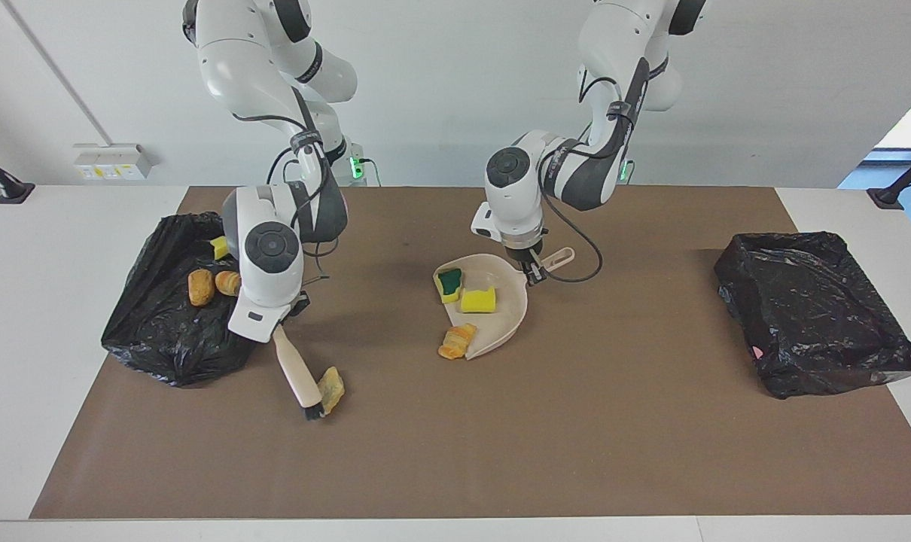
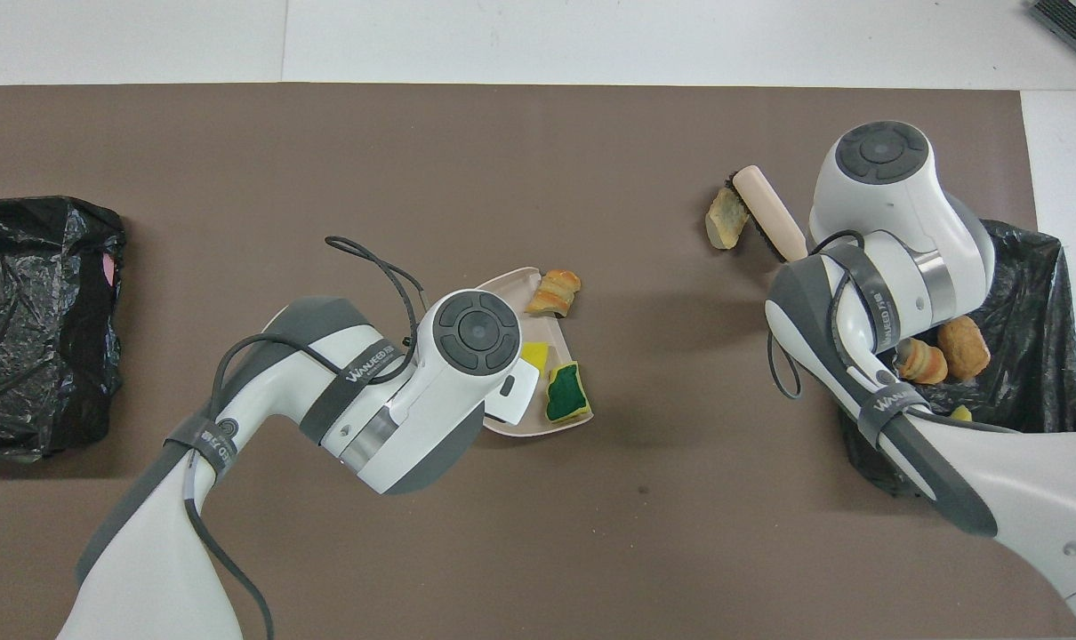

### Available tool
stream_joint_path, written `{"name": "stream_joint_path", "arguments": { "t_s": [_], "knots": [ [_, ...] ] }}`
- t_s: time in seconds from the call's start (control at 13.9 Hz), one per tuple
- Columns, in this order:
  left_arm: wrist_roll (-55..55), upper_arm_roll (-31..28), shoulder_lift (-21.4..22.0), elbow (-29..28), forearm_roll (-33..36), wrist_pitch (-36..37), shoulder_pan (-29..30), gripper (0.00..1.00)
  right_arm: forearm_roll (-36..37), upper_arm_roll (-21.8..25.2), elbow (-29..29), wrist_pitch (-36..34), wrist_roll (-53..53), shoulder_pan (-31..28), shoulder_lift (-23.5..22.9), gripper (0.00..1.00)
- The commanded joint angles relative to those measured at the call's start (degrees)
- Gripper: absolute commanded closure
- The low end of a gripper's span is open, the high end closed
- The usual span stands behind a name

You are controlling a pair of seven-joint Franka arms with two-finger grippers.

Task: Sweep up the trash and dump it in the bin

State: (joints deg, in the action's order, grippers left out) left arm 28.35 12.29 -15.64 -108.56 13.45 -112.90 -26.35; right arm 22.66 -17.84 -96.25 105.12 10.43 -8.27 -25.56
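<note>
— Where's the loose scrap (image 1: 331, 388)?
— On the mat, touching the brush (image 1: 299, 378) bristles; the right gripper (image 1: 280, 325) pinches that brush's handle.
— And the left gripper (image 1: 531, 275)?
— Clamped on the dustpan (image 1: 505, 316) handle — three scraps inside or at its lip.

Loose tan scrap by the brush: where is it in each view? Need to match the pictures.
Facing view: the tan scrap lies low and left of centre on the brown mat, against the brush tip.
Overhead view: it sits high and right of centre, against the same brush tip.
Shared landmark: the black bin holding scraps, at the right arm's end of the table.
</note>
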Motion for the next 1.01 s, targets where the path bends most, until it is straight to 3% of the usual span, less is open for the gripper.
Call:
{"name": "stream_joint_path", "arguments": {
  "t_s": [0.0, 0.29, 0.79, 0.94],
  "knots": [
    [-1.46, -0.08, 1.75, -2.18, -0.09, 0.13, 0.68, 1.0, -10.22, -0.79, -3.14, -0.7, 0.11, 0.62, 0.51, 1.0],
    [-1.28, -0.08, 1.75, -2.36, -0.01, -0.22, 1.03, 1.0, -25.08, -1.06, -4.91, -6.58, -3.37, 7.64, 1.47, 1.0],
    [-0.49, 0.01, 1.75, -2.71, -0.09, -0.75, 1.39, 1.0, -46.45, -1.59, -8.08, -1.05, -15.34, 18.19, 4.11, 1.0],
    [-0.32, 0.01, 1.75, -2.79, -0.09, -0.92, 1.39, 1.0, -47.18, -1.67, -7.47, -2.02, -18.16, 18.64, 4.2, 1.0]
  ]
}}
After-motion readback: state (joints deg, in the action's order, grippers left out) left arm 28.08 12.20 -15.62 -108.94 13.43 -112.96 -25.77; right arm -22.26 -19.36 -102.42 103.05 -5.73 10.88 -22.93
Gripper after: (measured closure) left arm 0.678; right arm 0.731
